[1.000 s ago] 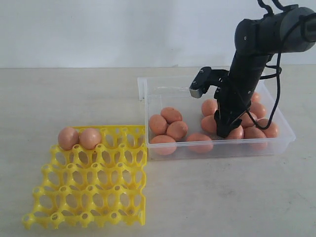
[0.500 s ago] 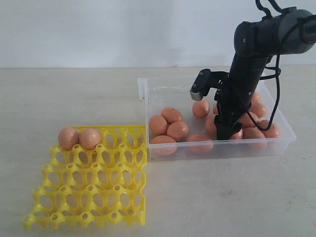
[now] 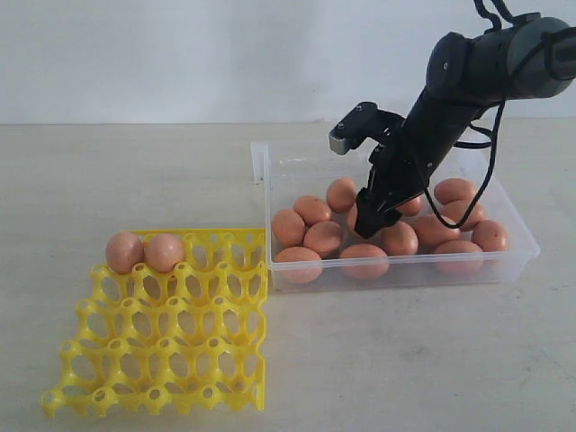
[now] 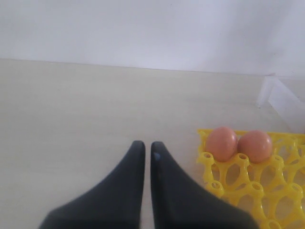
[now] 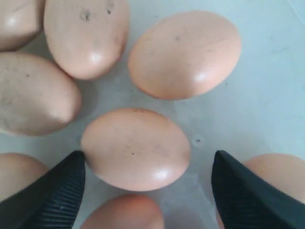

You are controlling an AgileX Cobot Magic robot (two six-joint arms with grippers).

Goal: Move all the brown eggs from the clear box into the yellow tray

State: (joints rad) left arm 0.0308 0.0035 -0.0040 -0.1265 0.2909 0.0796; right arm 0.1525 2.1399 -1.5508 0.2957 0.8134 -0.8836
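The clear box [image 3: 259, 155] holds several brown eggs [image 3: 322, 237]. My right gripper [image 3: 369, 221] is down inside the box near its middle, open. In the right wrist view one egg [image 5: 136, 148] lies on the box floor [image 5: 271, 86] between the fingers of that gripper [image 5: 148, 157]; one fingertip [image 5: 71, 167] is at the egg's side, the other [image 5: 226, 167] stands clear of it. The yellow tray [image 3: 171, 360] carries two eggs [image 3: 124, 252] in its far-left cups. My left gripper [image 4: 147, 145] is shut and empty above the table beside the tray [image 4: 248, 186].
Other eggs [image 5: 183, 55] crowd close around the one between the right fingers. The box's left wall abuts the tray's far-right corner. A corner of the box [image 4: 276, 93] shows in the left wrist view. A white wall stands behind the table.
The right gripper has swung left from the box's right side toward its middle and opened wider. Eggs it left behind show again, and one egg has rolled leftward.
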